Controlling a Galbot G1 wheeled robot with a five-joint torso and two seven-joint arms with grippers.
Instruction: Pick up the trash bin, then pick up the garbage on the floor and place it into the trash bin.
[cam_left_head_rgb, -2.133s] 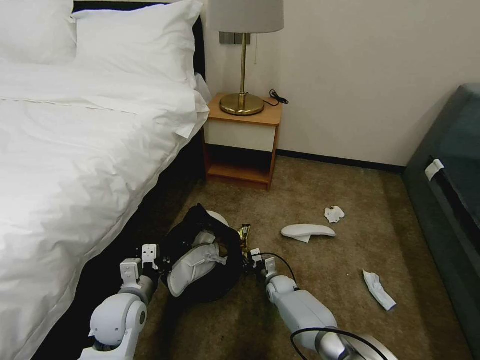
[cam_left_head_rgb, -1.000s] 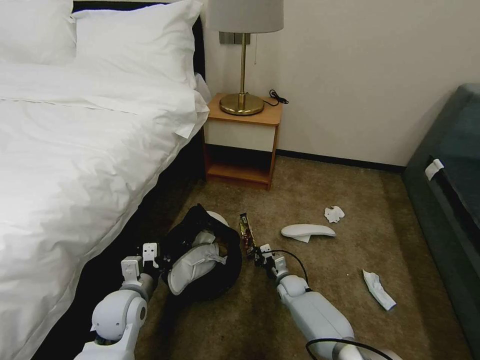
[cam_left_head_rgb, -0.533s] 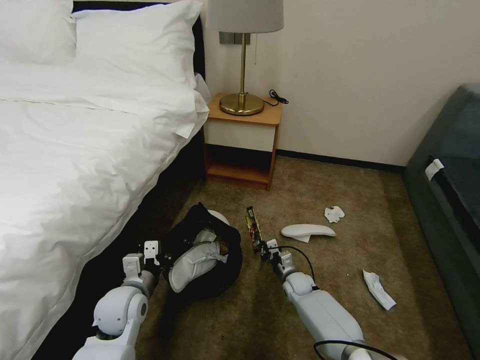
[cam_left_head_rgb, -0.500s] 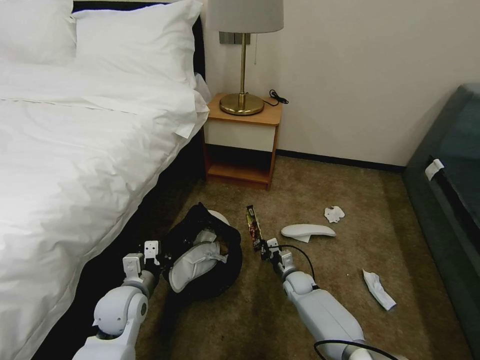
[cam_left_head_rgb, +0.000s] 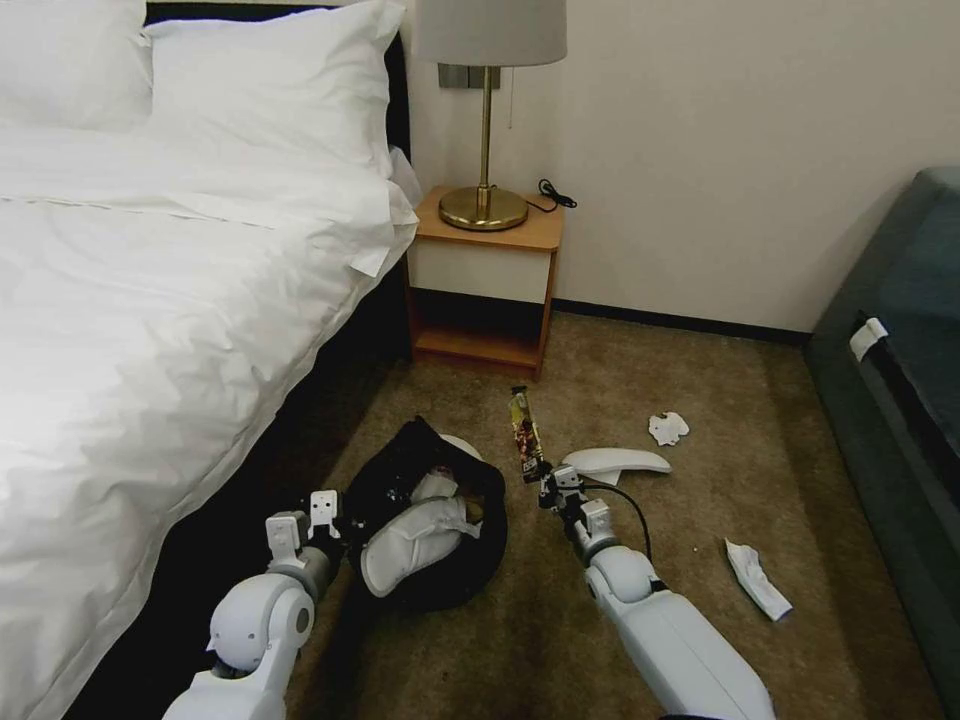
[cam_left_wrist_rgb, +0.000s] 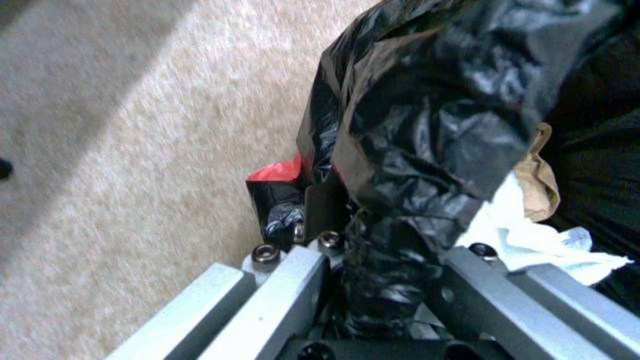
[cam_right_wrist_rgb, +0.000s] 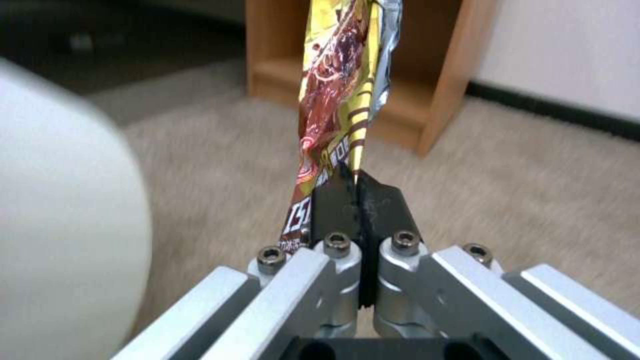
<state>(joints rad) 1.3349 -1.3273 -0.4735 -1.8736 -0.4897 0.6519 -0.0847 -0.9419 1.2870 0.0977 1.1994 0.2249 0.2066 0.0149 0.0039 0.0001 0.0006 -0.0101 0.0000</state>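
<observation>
The trash bin is small and round, lined with a crinkly, shiny black bag. It sits low by the carpet, just beside the bed. Inside it lie a soft white slipper, a crumpled white tissue and some brown paper.

The left gripper reaches out low, on the bed side of the bin. Its fingers are pressed together on the bin's bunched-up black rim.

The right gripper is on the other side of the bin, with its arm stretched forward and low. Its two dark pads pinch the bottom end of a long, thin gold snack wrapper. The wrapper is shiny, gold and brown, and it stands almost straight up, just beside the bin.

A second white slipper lies flat on the brown carpet, near the right gripper. A small crumpled tissue lies a bit past it. A long white tissue lies well apart from the bin.
</observation>
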